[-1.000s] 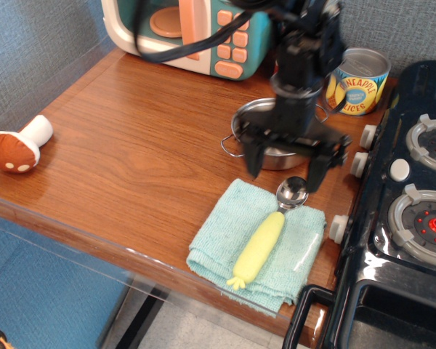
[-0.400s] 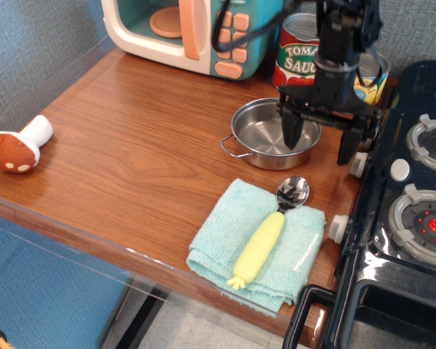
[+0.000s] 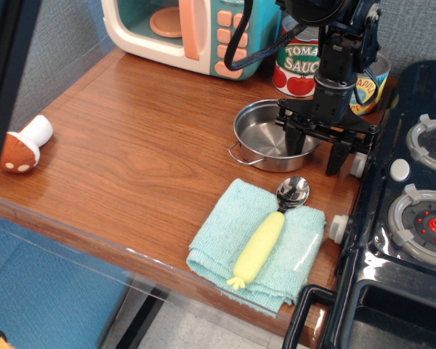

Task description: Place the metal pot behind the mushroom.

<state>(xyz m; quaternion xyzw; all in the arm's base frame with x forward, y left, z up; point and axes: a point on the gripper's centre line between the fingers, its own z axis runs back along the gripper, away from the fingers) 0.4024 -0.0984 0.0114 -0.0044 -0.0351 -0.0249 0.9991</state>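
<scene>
The metal pot (image 3: 265, 136), shallow and shiny with wire loop handles, sits on the wooden table right of centre, near the stove. My gripper (image 3: 314, 150) is lowered over the pot's right rim. One finger (image 3: 295, 140) is inside the pot and the other stands outside to the right, with a gap between them, so the gripper is open. The mushroom (image 3: 23, 147), brown cap with white dots and a white stem, lies on its side at the far left edge of the table, far from the pot.
A teal towel (image 3: 294, 254) holding a yellow-handled spoon (image 3: 260, 243) lies in front of the pot. A toy microwave (image 3: 182, 33), a tomato sauce can (image 3: 296, 64) and a pineapple can (image 3: 368, 86) stand behind. A black toy stove (image 3: 414, 211) is at right. A dark blurred strip (image 3: 3, 87) covers the left edge.
My gripper swung from the pot's front to its right rim, dropped lower and narrowed its fingers. The pot shifted and turned slightly. A dark strip appeared at the left edge.
</scene>
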